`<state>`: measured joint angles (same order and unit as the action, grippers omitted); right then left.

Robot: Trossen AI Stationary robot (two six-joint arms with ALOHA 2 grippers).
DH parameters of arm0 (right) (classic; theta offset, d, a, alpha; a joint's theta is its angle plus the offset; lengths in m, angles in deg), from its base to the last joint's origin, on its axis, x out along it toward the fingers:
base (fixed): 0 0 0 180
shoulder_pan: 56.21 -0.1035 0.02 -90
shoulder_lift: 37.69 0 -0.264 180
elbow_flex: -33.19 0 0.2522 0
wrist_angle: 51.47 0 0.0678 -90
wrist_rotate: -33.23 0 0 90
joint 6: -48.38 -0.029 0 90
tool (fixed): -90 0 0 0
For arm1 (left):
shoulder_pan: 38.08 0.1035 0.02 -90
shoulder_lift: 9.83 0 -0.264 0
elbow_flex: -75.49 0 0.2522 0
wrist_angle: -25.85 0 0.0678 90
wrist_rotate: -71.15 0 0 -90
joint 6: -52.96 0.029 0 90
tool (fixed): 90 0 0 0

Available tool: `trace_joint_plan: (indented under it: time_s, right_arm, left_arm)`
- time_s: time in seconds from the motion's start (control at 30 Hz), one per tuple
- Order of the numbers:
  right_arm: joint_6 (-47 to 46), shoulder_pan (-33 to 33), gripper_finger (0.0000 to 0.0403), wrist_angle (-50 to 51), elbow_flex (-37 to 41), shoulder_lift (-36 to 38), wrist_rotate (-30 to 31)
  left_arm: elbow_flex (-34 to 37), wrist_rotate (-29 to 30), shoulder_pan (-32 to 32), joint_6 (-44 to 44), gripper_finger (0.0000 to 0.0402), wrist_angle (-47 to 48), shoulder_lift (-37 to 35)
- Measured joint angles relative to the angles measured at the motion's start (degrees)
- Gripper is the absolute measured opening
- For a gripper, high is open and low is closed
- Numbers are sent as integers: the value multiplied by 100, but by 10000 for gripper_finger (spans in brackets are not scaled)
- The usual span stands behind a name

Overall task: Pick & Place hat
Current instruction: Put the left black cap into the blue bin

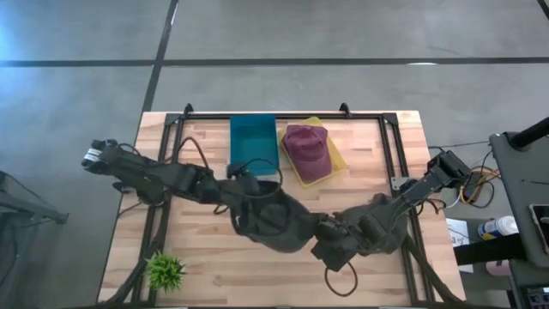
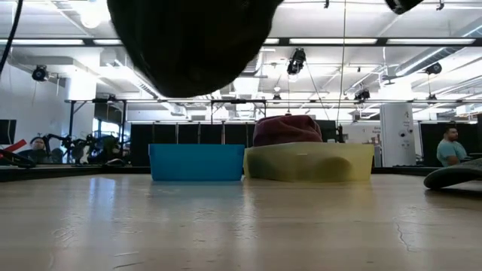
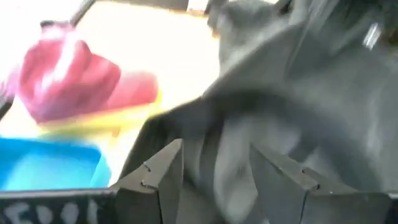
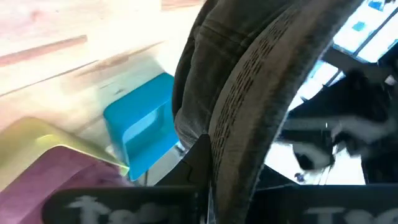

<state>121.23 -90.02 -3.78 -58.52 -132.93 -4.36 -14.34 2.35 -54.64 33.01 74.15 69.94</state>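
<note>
Left gripper (image 1: 243,184): over the table's middle, just in front of the blue bin; in the left wrist view its fingers (image 3: 163,171) stand a little apart with dark grey cloth beyond them, so it is judged not to be gripping the cap.
Dark grey cap (image 1: 276,221): hangs from the right gripper, clear of the wood; in the low view it shows as a dark mass (image 2: 192,41) high above the tabletop.
Cap's look: soft, slumped and creased, with a ribbed band or seam running along its edge in the right wrist view (image 4: 249,99).
Cap's long axis: runs from the left gripper toward the right one, slanting toward the table's front.
Blue bin (image 1: 254,142): empty, open side up, at the back of the table, just behind the left gripper.
Yellow tray (image 1: 336,161): touching the bin's right side, holding a maroon cap (image 1: 306,150).
Right gripper (image 1: 330,236): front right of centre, nipped tight on the cap's edge.
Key relation: the empty bin lies behind the cap, and the left arm is nearer to it.
</note>
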Motion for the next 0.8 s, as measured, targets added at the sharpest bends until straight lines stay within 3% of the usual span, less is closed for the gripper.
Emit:
trace_joint_plan:
  time_s: [0.2, 0.3, 0.5, 0.8]
  right_arm:
    - [406, 24, 13, -438, -72, 0, 39]
    - [412, 10, 13, -431, -92, 0, 121]
    - [386, -41, 13, -395, -101, -2, 314]
    - [-78, -47, 13, -261, -92, 26, 396]
  left_arm:
    - [34, -786, 161, 156, 178, -136, 745]
    - [36, -899, 105, 252, 178, -69, 1059]
    - [14, -607, 109, 307, 178, 391, 1428]
    - [-641, 123, 8, -18, 178, 1247, 848]
